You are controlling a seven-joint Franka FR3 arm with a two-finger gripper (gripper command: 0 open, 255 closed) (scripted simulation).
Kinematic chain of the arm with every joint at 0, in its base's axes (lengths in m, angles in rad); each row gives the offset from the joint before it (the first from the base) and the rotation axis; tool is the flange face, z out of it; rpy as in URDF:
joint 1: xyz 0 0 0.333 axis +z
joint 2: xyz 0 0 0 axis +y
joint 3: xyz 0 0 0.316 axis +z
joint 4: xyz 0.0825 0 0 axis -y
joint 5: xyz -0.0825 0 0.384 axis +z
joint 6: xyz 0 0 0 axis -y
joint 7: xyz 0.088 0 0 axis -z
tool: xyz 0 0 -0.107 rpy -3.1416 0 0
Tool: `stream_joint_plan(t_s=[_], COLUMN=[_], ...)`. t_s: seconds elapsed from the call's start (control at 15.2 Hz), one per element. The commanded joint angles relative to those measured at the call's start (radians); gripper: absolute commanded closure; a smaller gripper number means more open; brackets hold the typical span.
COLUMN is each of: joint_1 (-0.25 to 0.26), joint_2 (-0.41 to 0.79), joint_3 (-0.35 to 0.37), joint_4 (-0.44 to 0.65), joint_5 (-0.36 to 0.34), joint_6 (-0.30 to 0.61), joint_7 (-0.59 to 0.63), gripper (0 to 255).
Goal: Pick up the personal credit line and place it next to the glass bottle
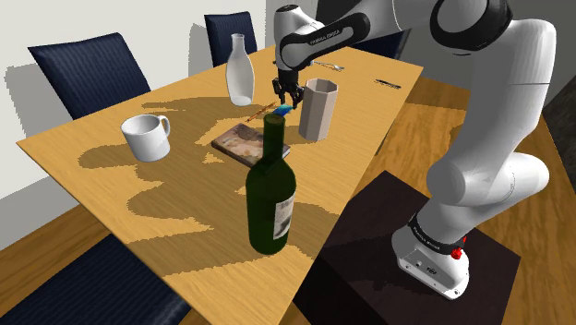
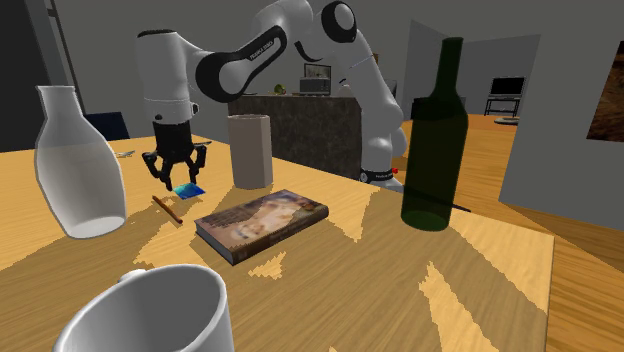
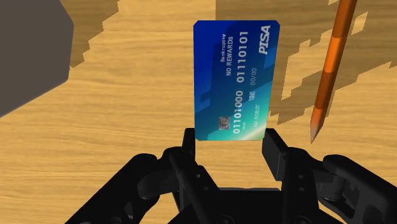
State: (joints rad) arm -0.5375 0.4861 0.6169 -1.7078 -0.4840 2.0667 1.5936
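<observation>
We see the blue card in the pincer, whose two black fingers squeeze its two side edges. The card's near edge is in plain view between the fingers. In the shoulder view the neck of the dark green bottle stands in front of the card, so just a blue bit peeks out. We cannot tell if the card touches the counter or hangs just over it. An orange pencil lies beside the card, with its blunt end cut off. A grey cup stands near, and the see-through bottle is past the pencil. The white mug is cut off at the second exterior view's bottom edge. A book lies flat between mug and cup. The counter is light wood with shadows on it. Dark blue chairs stand round it, on a wood floor by a pale wall
</observation>
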Motion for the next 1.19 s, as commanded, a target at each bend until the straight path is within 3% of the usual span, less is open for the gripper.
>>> stream_joint_plan(t_s=[0.0,0.07,0.4,0.66,1.12], joint_1=[0.0,0.0,0.0,-0.002,-0.002], joint_2=[0.0,0.0,0.0,-0.052,-0.052], joint_3=[0.0,0.0,0.0,0.026,0.026], joint_4=[0.0,0.0,0.0,0.055,0.055], joint_5=[0.0,0.0,0.0,0.044,0.044], joint_6=[0.0,0.0,0.0,-0.096,-0.096], joint_7=[0.0,0.0,0.0,-0.027,-0.027], gripper=[255,0,0,0,0])
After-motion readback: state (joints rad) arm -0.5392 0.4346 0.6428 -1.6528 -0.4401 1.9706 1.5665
